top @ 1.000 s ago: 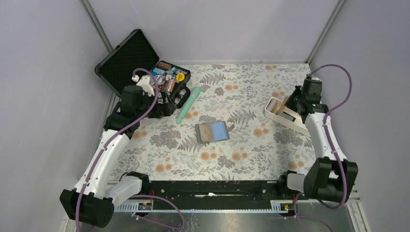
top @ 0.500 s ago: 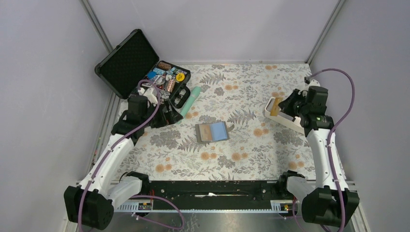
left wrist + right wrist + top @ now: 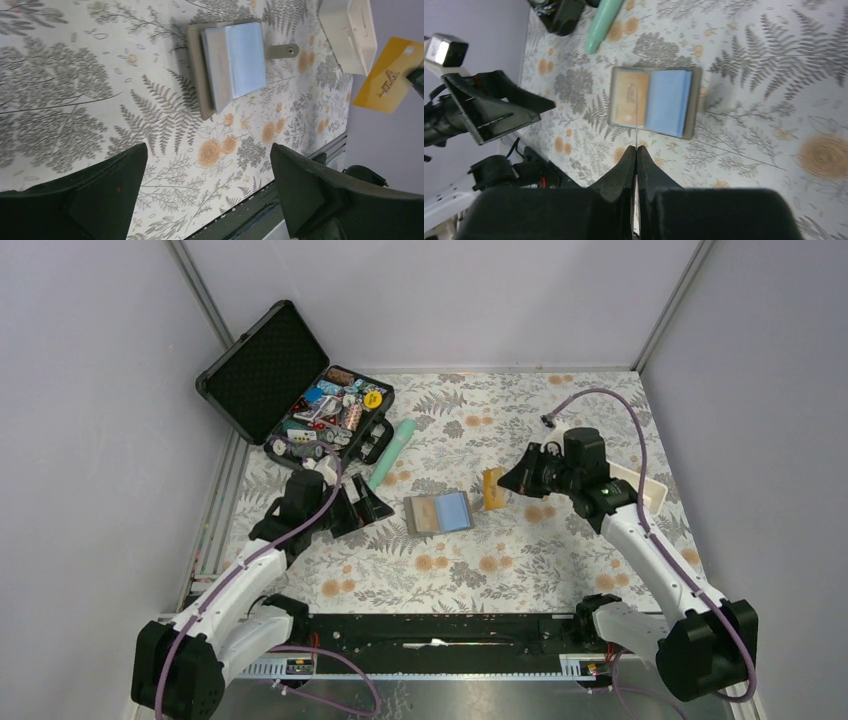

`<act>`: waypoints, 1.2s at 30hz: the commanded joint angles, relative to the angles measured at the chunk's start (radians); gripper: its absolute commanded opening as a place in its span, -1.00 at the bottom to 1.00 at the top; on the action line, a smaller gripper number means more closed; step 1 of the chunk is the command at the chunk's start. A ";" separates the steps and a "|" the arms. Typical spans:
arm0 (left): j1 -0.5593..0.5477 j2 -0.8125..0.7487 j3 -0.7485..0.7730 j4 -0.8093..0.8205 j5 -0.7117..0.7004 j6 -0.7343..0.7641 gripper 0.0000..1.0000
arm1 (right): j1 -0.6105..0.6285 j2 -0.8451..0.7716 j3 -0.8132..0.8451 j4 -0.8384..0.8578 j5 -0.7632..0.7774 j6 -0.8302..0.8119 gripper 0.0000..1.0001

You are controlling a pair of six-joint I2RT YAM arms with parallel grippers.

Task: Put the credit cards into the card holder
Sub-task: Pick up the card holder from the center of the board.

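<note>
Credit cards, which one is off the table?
The orange-yellow card, pinched on edge in the right gripper in the air; the blue one lies flat on the card holder.

I find the table covered in a pale cloth printed with grey ferns and orange flowers. Directly on it lie four things: an open black hard-shell case holding small items at the far left, a mint-green plastic tube just beside that case, a flat grey-brown folding card holder lying open near the centre, and a white oblong plastic tray at the right.
</note>
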 commanded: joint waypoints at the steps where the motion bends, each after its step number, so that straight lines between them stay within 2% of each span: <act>1: -0.050 0.023 -0.020 0.187 0.009 -0.082 0.98 | 0.042 0.041 -0.008 0.139 -0.104 0.048 -1.00; 9: -0.119 0.192 -0.036 0.372 0.008 -0.128 0.98 | 0.081 0.163 -0.035 0.213 -0.141 0.048 -1.00; 19: -0.141 0.398 -0.015 0.532 0.032 -0.153 0.95 | 0.111 0.307 -0.049 0.344 -0.130 0.080 -1.00; 30: -0.141 0.569 0.040 0.606 0.084 -0.153 0.02 | 0.112 0.415 -0.027 0.401 -0.156 0.087 -1.00; 36: -0.141 0.621 0.061 0.622 0.103 -0.156 -0.06 | 0.112 0.437 -0.022 0.401 -0.159 0.081 -1.00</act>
